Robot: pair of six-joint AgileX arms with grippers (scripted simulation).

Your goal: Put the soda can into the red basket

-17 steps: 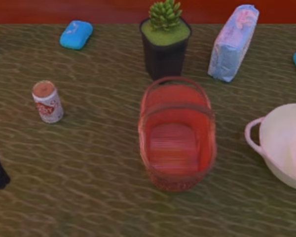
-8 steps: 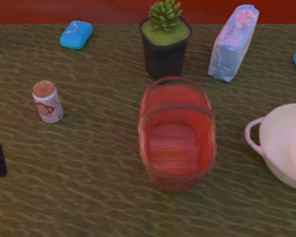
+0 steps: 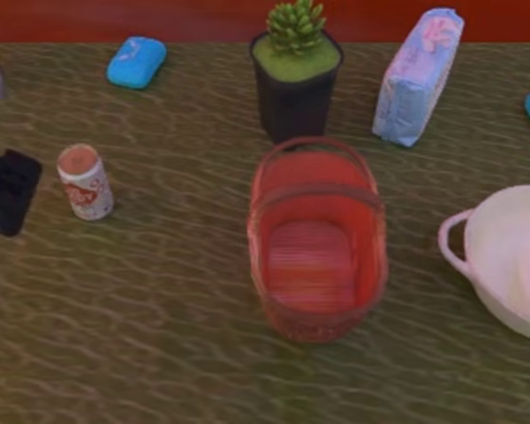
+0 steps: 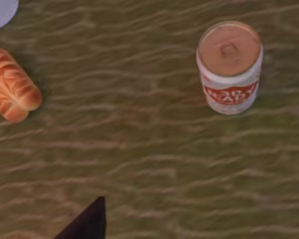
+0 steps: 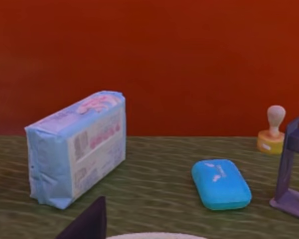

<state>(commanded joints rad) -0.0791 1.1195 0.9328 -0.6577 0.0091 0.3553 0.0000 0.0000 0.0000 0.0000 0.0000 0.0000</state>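
Note:
The soda can [image 3: 86, 182] stands upright on the left part of the table, silver-white with red lettering; the left wrist view shows it from above [image 4: 229, 67]. My left gripper [image 3: 11, 191] is just left of the can, apart from it and open, with one dark fingertip [image 4: 88, 225] showing in its wrist view. The red basket [image 3: 316, 238] sits in the middle of the table, oval, woven and empty, with two thin arched handles. My right gripper is out of the top view; its wrist view shows one dark fingertip [image 5: 89, 223], holding nothing.
Behind the basket stands a potted plant [image 3: 296, 75]. A blue soap [image 3: 136, 61] lies at the back left, a tissue pack [image 3: 417, 75] at the back right, a white handled bowl [image 3: 508, 256] at the right. A bread roll [image 4: 10, 89] lies left of the can.
My left gripper has moved from the table's left edge toward the back and slightly right, ending beside the can. The can and the basket have not moved.

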